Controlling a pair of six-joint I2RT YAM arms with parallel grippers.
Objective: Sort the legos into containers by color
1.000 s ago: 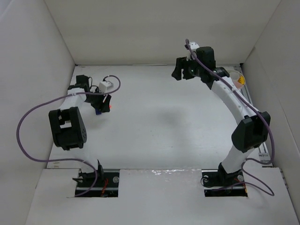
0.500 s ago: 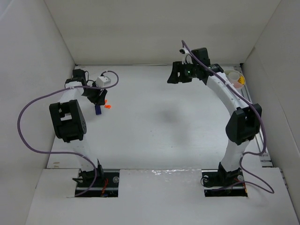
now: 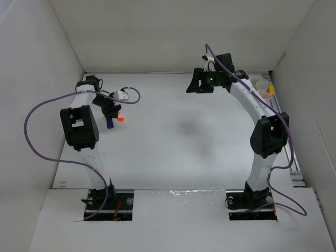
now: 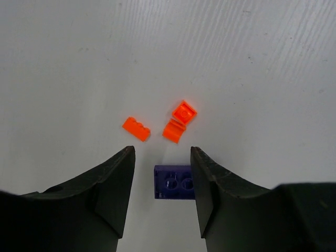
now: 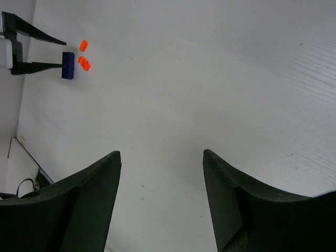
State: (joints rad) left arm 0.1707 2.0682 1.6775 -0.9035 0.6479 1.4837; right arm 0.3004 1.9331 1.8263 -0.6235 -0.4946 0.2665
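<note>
A dark blue lego [image 4: 172, 181] lies flat on the white table between my left gripper's [image 4: 161, 152] open jaws, its right end hidden behind the right finger. Three small orange legos [image 4: 136, 128] [image 4: 184, 112] [image 4: 174, 131] lie just beyond the fingertips. From above, the left gripper [image 3: 109, 108] hangs over the blue lego [image 3: 109, 123] and the orange ones [image 3: 121, 118] at the far left. My right gripper [image 3: 196, 84] is open and empty, high over the far middle of the table [image 5: 161, 153]. The white cup [image 3: 262, 87] stands at the far right, something yellow inside.
White walls close in the table on the left, back and right. The right wrist view shows the blue lego [image 5: 67, 65] and orange legos [image 5: 84, 63] far off at upper left. A purple cable [image 3: 37, 121] loops out from the left arm.
My left gripper has shifted a little, still over the legos, and its elbow has swung right. My right gripper has moved a little left.
</note>
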